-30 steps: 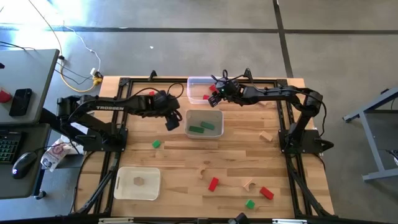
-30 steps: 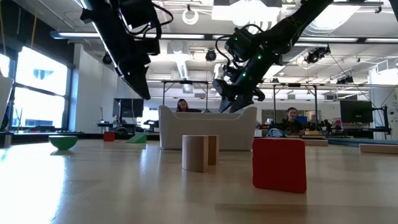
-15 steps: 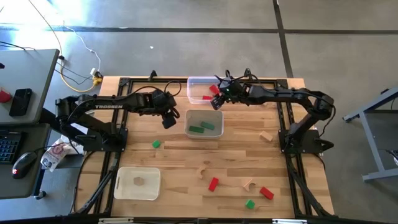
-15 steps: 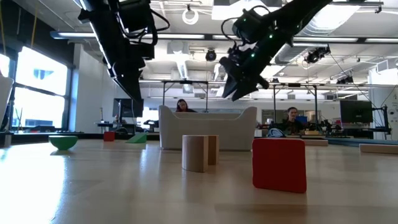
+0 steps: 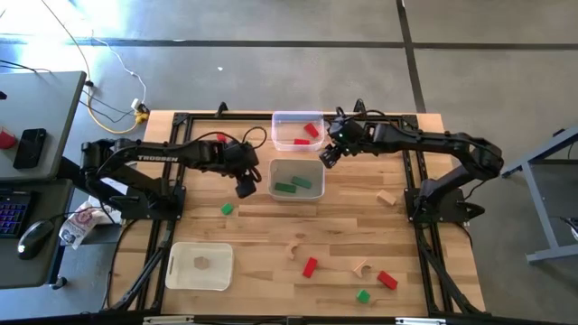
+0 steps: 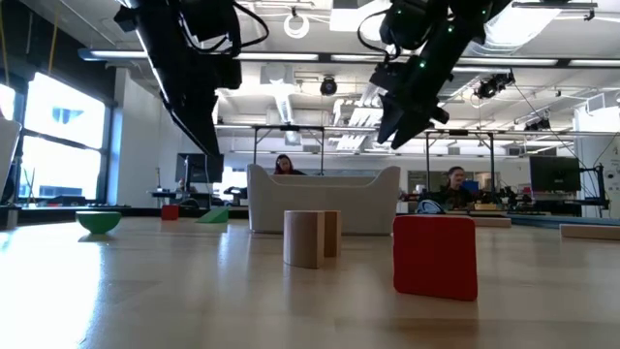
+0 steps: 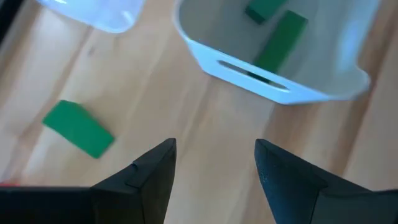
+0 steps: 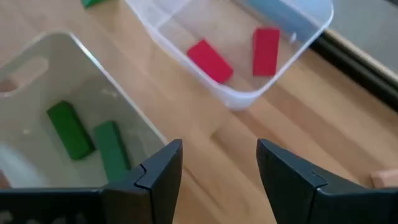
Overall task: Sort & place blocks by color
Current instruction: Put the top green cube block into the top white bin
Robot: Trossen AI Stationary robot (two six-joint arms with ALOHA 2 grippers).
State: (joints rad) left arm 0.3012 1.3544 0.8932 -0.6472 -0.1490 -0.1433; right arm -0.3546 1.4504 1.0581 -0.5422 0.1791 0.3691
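Near table's back edge, right gripper (image 5: 328, 153) open, empty, beside clear tray (image 5: 282, 122) holding two red blocks (image 5: 312, 130). Left gripper (image 5: 244, 185) open, empty, by white tray (image 5: 320, 183) with green blocks (image 5: 285, 188). Loose green block (image 5: 227, 209) near left gripper; others toward front edge. Risk: descending fingers clipping tray rim, shifting tray.

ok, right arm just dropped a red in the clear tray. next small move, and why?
Probably swing the right gripper toward the front of the table for a loose red block. Its jaws are open and empty, the clear tray holds two reds, and the left gripper hovers nearer the loose green block.
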